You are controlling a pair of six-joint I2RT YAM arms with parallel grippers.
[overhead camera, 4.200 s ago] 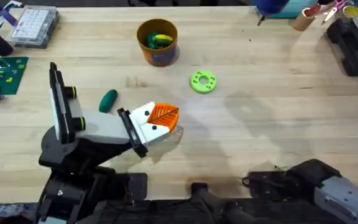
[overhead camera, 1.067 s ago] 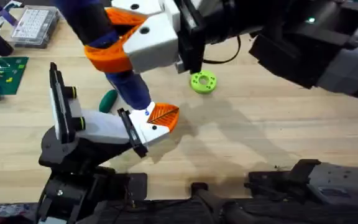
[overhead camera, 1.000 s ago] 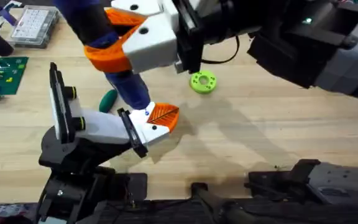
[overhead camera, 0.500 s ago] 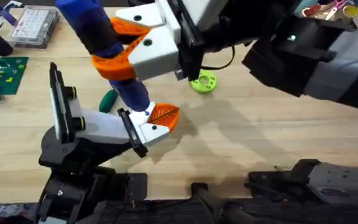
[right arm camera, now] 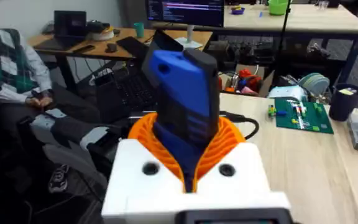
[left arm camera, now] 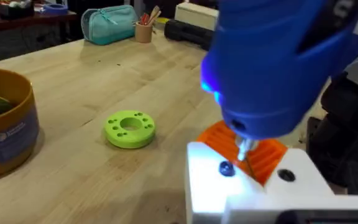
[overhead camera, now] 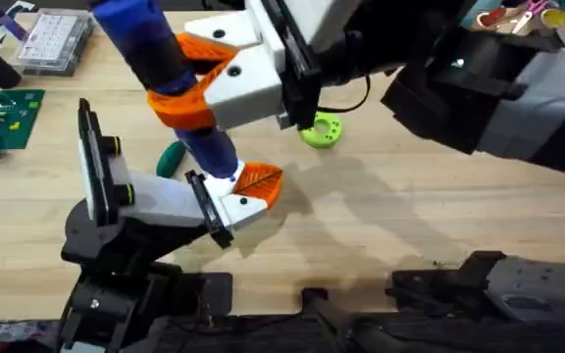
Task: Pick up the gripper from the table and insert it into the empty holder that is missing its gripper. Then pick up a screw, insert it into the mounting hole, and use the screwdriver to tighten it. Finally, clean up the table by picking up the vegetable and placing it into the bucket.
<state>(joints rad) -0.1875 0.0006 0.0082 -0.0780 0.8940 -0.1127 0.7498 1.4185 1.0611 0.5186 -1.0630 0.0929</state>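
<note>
Light plank table (overhead camera: 439,216), holder (overhead camera: 150,201) at lower left of the overhead frame with the gripper (overhead camera: 248,188) seated on its end. Right gripper (overhead camera: 189,83) reaches across from upper right, orange fingers (overhead camera: 175,108) clamped around the screwdriver (overhead camera: 165,78), held upright, likely so the bit meets the mounting hole squarely. Vegetable (overhead camera: 172,156) lies beside the holder, uncollected; left gripper's fingers can be made out.

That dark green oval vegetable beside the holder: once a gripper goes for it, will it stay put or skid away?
The vegetable looks smooth and rounded, so it probably rolls or squirts out of a loose pinch. It lies on bare table, so a nudge likely sends it sliding. It seems light.
</note>
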